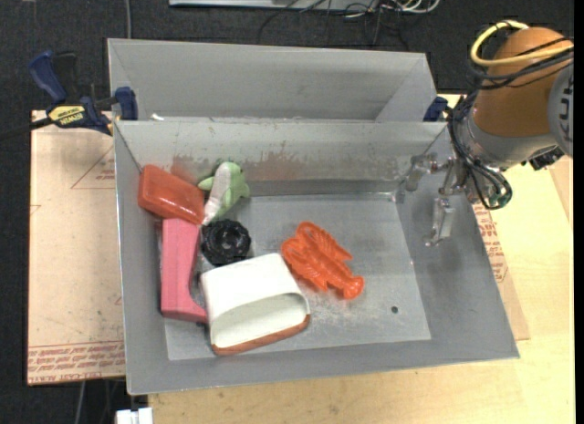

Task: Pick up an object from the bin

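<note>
Light wood and cardboard lie under the grey metal bin, and the gripper hangs over its bare right-hand slope, nothing in its grasp; open or closed, I cannot tell. Nearest thing: an orange plastic lobster-shaped toy mid-floor, well apart to its left. Further left, a white tub with an orange rim, a black ridged ring and a pink block.

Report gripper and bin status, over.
Gripper over right slope of bin, apart from all things. Nearest: orange lobster toy, mid-floor. Nothing between them.
</note>
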Available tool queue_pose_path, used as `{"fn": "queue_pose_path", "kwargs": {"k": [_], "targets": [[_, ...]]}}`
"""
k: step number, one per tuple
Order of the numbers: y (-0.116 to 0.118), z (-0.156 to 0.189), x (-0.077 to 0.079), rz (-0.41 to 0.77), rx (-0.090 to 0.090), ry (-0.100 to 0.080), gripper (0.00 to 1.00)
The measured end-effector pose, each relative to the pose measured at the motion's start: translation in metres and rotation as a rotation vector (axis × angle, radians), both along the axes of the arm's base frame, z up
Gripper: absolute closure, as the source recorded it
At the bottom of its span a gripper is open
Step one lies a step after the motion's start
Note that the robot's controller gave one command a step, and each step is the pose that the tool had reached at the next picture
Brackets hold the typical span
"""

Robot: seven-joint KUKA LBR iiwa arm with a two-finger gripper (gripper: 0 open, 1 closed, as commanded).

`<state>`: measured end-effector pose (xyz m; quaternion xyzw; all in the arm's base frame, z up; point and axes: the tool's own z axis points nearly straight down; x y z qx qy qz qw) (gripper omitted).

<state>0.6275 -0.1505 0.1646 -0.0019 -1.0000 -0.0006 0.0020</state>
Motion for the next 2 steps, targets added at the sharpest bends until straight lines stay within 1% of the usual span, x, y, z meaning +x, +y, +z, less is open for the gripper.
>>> {"fn": "queue_pose_path", "kwargs": {"k": [1,2], "targets": [[0.001,0.005,0.001,0.004,-0.001,-0.007,0.00],[0.081,-0.099,-0.025,0.159,0.005,0.004,0.00]]}}
